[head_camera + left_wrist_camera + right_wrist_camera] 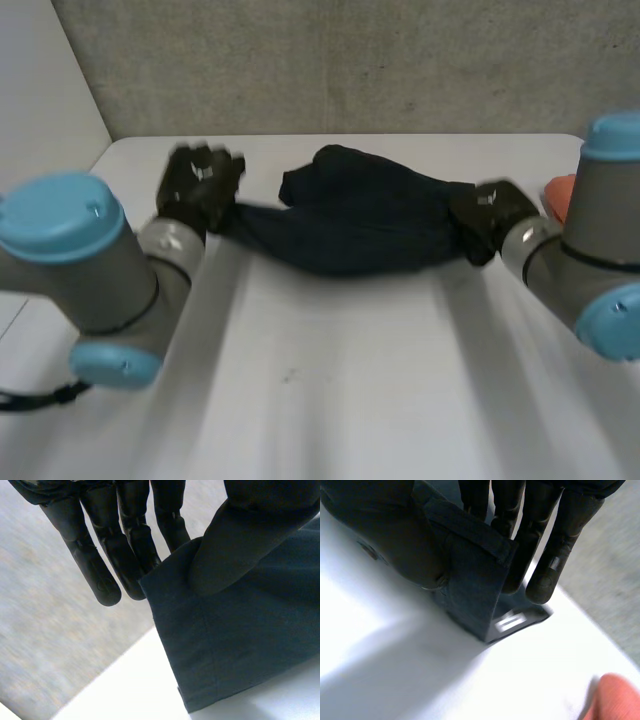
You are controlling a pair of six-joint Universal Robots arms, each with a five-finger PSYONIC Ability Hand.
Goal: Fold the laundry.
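Observation:
A dark navy garment [355, 215] hangs in a sagging band between my two hands above the white table [330, 380]. My left hand [200, 185] holds its left end: in the left wrist view the thumb [235, 545] presses a hemmed corner of the cloth [235, 645] against the straight fingers [107, 555]. My right hand [490, 215] holds the right end. There the thumb [395, 535] pinches a folded edge of the garment [475, 580] against the fingers [555, 545], and a small white label [509, 622] shows at the cloth's lower corner.
An orange-red object [560, 192] lies on the table beside my right arm, also seen as an orange object [612, 697] past the right hand's fingertips. A grey wall [350, 60] stands behind the table's far edge.

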